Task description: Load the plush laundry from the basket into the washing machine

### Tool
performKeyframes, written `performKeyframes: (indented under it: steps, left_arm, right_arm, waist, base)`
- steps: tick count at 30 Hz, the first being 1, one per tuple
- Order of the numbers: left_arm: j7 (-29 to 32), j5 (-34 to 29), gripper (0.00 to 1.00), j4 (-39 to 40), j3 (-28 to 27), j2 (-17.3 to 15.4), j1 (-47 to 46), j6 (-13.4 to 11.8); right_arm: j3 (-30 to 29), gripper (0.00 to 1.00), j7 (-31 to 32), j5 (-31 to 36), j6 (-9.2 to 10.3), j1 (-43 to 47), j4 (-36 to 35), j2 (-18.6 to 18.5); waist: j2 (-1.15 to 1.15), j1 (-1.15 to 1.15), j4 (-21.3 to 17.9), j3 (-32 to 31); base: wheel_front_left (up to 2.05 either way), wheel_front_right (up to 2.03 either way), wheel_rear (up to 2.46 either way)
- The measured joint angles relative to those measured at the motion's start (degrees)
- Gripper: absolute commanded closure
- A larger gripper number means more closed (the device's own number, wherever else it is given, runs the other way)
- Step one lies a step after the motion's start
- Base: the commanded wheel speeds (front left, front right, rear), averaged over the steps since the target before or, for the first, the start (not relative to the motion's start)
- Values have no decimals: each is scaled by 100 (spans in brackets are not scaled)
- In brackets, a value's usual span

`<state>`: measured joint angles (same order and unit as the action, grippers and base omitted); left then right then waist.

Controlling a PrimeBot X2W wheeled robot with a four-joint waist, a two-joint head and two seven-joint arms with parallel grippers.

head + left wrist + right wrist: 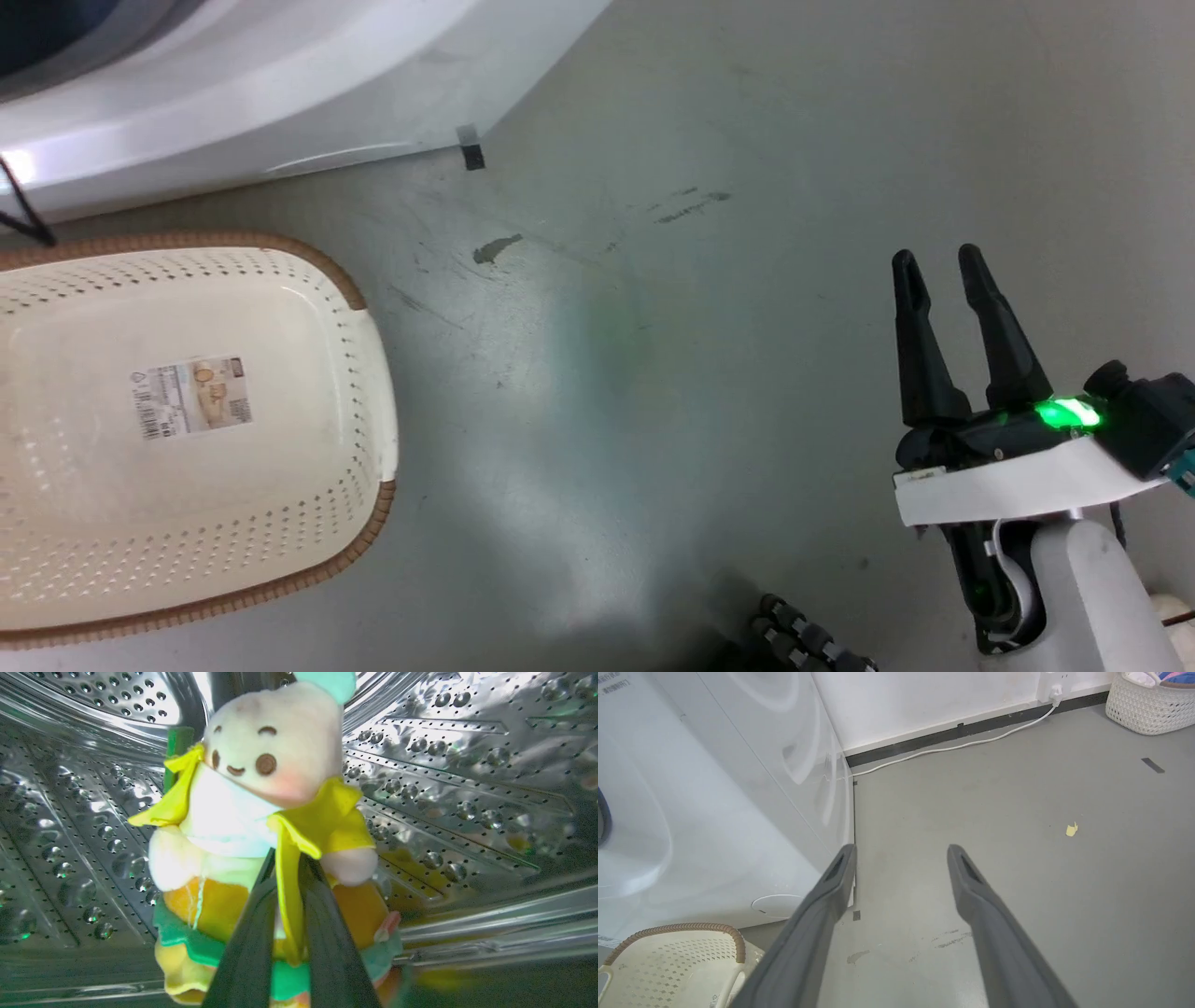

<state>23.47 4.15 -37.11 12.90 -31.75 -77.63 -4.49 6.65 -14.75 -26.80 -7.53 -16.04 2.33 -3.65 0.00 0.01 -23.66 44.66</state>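
though clear of the bare basket (pixel 369 392) at left, leaves the plush laundry (pixel 261 774) unreleased inside the washing machine (pixel 467 788) drum, pinched at its yellow collar by closed left jaws, right jaws spread wide and empty above the floor (pixel 653 373).

The right gripper (pixel 901 851) is held with fingers spread wide above the grey floor (pixel 1041 896). The washer (pixel 738 788) is seen at the left, the basket (pixel 686 927) just before it. A white cable (pixel 952 747) is laid along the wall; a yellow scrap (pixel 1072 829) is seen further right.
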Motion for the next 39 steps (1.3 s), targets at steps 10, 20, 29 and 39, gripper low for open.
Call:
performKeyframes:
  steps: [10,20,29,39]
  left_arm:
    - [-1015,354,0,-508,26,359,765,23]
    - [-2825,1051,0,-119,-4,1254,2627,347]
    - [-3702,1422,0,1250,-80,1893,4883,2]
    - [-3816,1384,0,2799,-148,2260,7207,-560]
  right_arm:
    - [-289,0,0,291,0,-3,-43,-110]
    - [-710,0,0,813,0,578,-118,-363]
    - [-833,0,0,1180,0,1302,-143,-391]
    - [-650,0,0,1394,0,1806,-143,-257]
  waist:
    - [0,0,294,-627]
    - [0,-2,763,-1918]
    - [0,-3,1318,-3146]
    - [0,-3,1779,-4055]
  base:
    - [0,0,0]
    - [0,0,0]
    - [0,0,0]
    - [0,0,0]
